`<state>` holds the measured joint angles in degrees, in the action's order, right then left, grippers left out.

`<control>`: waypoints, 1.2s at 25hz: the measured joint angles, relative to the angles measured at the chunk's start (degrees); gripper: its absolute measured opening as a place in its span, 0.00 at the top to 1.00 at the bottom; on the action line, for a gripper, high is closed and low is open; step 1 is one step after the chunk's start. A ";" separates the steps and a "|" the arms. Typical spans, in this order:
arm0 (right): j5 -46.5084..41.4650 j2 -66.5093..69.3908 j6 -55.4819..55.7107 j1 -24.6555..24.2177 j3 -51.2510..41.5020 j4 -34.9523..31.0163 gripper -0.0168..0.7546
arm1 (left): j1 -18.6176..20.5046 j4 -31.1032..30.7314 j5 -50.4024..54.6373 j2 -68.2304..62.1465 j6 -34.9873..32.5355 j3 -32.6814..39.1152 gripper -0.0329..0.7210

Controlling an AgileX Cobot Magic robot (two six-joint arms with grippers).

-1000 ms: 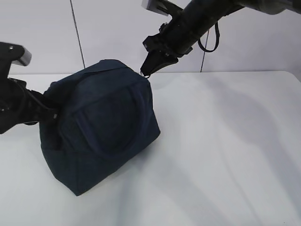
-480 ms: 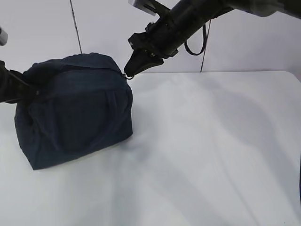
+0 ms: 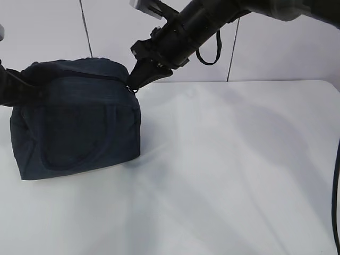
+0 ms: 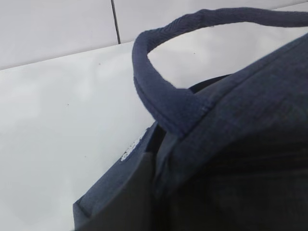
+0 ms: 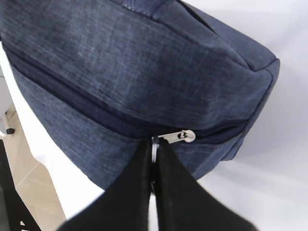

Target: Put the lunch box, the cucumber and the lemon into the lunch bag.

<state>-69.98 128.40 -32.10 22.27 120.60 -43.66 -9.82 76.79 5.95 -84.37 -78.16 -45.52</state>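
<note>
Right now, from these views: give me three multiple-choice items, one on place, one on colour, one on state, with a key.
1. Where does the lunch bag stand in the exterior view?
A. left part of the table
B. right edge
C. centre front

2. What colour is the bag's fabric?
A. red
B. dark navy
C. yellow

3. What is the right gripper doing?
A. hanging open above bare table
B. shut on the zipper pull
C. holding a strap handle

Key: 1 A, the bag sits far left with bare table to its right. 2 B, both wrist views show navy cloth. 3 B, the right wrist view shows the jaws pinched together on the pull's metal ring at the end of the zipper.
</note>
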 joint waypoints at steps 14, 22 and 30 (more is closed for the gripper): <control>0.00 0.00 -0.15 0.00 0.00 -0.23 1.00 | 0.26 -6.37 1.41 -0.03 0.00 -0.43 0.24; -0.24 0.00 0.08 0.00 0.00 -0.57 1.00 | -0.11 -30.31 13.16 4.47 -2.48 -0.68 0.23; -0.24 0.00 0.44 0.00 0.00 -0.65 1.00 | -0.20 -35.19 15.30 13.32 -3.07 -0.68 0.22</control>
<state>-70.22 128.40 -31.66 22.27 120.60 -44.31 -10.02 41.60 21.25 -71.05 -81.22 -46.21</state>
